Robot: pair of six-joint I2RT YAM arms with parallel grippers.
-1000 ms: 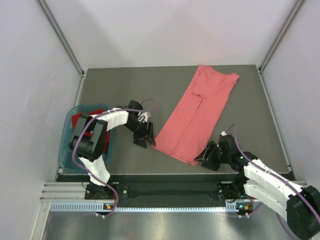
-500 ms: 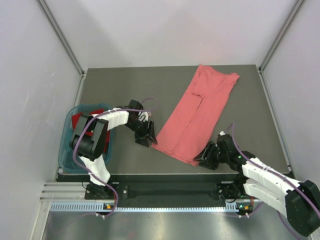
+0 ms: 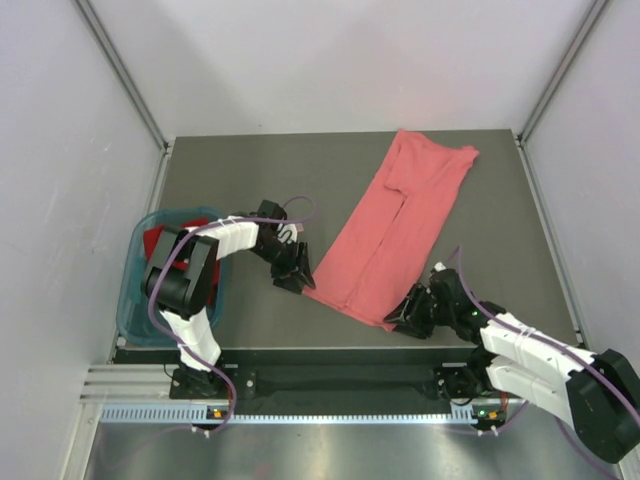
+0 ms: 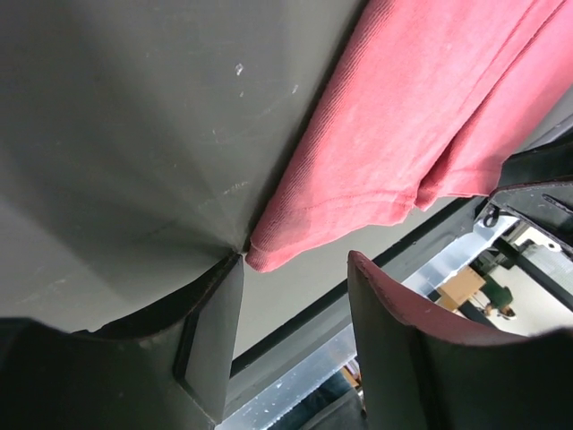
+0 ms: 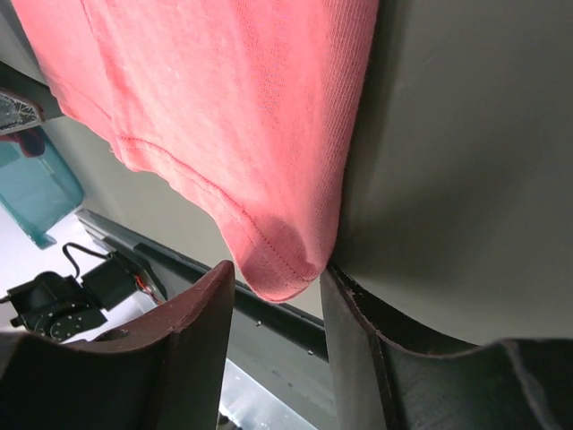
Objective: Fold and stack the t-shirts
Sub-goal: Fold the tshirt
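Observation:
The salmon-pink t-shirt (image 3: 395,225) lies folded into a long strip, running diagonally from the back right of the table to the near middle. My left gripper (image 3: 297,272) is open at its near-left corner; in the left wrist view the corner (image 4: 269,251) touches my left fingertip (image 4: 224,287). My right gripper (image 3: 400,315) is open at the near-right corner, and in the right wrist view that corner (image 5: 282,264) hangs between my fingers. The deep red t-shirt (image 3: 158,240) lies in the teal basket.
The teal plastic basket (image 3: 128,300) stands at the table's left edge beside the left arm. The dark grey table (image 3: 230,180) has its front edge just near of both grippers. White walls close in the back and both sides.
My left gripper has moved right up to the shirt's near-left corner. My right gripper has moved left and forward to the near-right corner. The shirt has not moved.

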